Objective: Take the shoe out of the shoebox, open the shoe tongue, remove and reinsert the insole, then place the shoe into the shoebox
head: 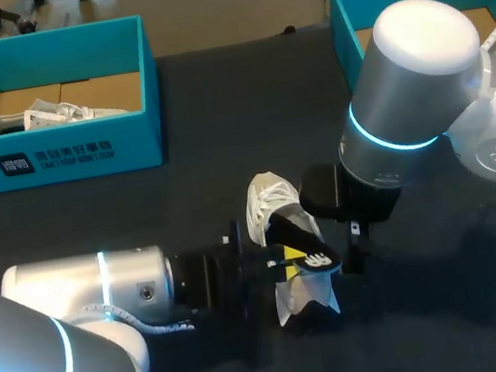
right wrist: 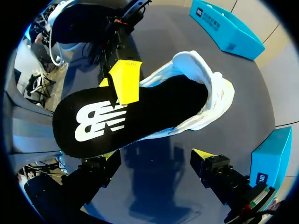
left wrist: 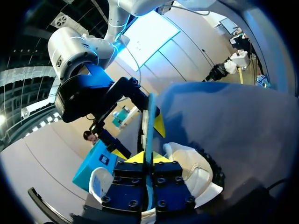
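We note left gripper (head: 288, 263) clamped on flat black foam insole (head: 297, 230), mid-frame, angled into white mesh shoe (head: 269, 200), presumably for extraction or reinsertion; right gripper (right wrist: 156, 156) spread, empty.

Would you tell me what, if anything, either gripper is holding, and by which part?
The left gripper pinches the insole by its side edge near the logo end, its far end inside the white shoe. The right gripper is open, holding nothing.
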### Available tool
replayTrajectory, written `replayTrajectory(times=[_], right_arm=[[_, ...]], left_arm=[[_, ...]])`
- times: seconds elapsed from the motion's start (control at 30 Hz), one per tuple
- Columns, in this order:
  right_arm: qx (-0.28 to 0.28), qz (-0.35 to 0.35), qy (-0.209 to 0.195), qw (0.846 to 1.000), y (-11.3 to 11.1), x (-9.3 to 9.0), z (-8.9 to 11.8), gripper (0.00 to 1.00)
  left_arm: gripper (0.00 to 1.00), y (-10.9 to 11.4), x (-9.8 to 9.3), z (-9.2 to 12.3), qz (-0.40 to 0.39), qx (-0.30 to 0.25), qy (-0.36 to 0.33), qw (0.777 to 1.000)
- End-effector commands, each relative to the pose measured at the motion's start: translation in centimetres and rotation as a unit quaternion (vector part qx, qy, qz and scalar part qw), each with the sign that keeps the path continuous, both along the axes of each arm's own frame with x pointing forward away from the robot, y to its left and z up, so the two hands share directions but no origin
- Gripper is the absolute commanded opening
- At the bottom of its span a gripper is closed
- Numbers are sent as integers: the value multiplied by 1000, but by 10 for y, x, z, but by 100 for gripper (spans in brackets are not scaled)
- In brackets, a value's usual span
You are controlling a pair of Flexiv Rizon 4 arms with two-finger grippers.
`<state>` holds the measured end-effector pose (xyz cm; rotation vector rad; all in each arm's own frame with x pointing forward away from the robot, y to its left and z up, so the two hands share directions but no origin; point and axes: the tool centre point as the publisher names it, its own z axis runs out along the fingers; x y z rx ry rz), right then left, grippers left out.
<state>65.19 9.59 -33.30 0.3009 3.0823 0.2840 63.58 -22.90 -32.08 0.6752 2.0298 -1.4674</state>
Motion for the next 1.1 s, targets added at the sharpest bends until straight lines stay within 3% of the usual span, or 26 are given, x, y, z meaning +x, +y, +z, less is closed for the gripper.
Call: replayTrajectory(times=[0.03, 0.63, 0.9, 1.1], right_arm=[[0, -1, -1, 1000, 0, -1, -1, 100], [0, -1, -1, 1000, 0, -1, -1, 100], [0, -1, -1, 1000, 0, -1, -1, 100], [0, -1, -1, 1000, 0, -1, -1, 100]], left_arm=[[0, -2, 1, -3, -1, 2, -2, 1000], [0, 2, 37, -26, 10, 26, -9, 1000], [0, 6, 32, -26, 0, 25, -4, 1000], [0, 7, 27, -28, 0, 37, -52, 998]])
